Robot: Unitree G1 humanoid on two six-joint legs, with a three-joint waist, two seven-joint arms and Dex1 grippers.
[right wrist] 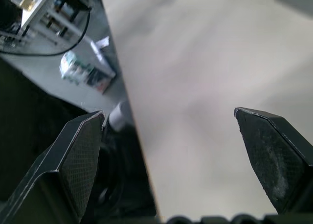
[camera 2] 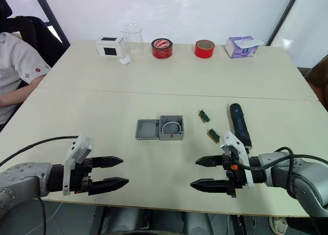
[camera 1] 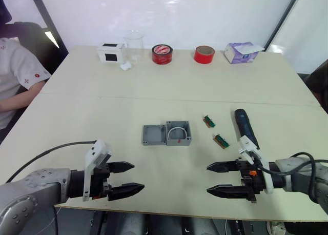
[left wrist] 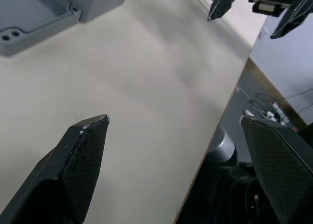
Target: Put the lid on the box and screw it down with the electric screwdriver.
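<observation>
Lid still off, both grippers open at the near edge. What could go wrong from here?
1. The shallow grey lid lies touching the deep grey box; the left gripper may nudge the box while picking it.
2. Two small green parts lie beside the dark pen-shaped electric screwdriver; the right gripper might sweep them aside.
</observation>
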